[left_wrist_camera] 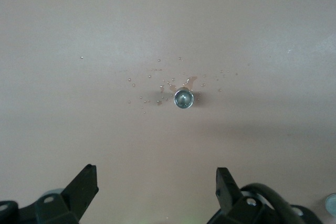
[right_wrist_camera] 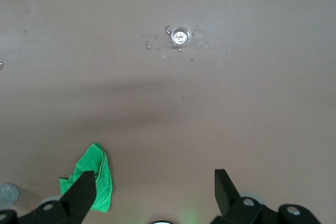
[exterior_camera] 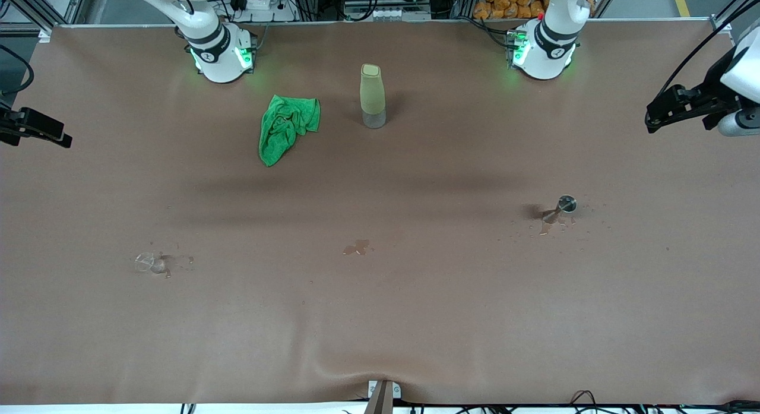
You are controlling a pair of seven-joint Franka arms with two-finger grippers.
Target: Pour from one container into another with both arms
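Now both pincers hang spread and empty: left pincer [left_wrist_camera: 157, 192] over the metal cup [exterior_camera: 567, 204], right pincer [right_wrist_camera: 155, 192] high above the glass cup [exterior_camera: 144, 262] standing on the surface [exterior_camera: 380, 319].

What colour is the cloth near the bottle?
The cloth is bright green; the front view shows it best.

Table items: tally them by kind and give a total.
Cups: 2, a clear glass cup and a silver metal cup
Bottles: 1, an olive-green bottle
Cloths: 1, a green cloth
Total: 4
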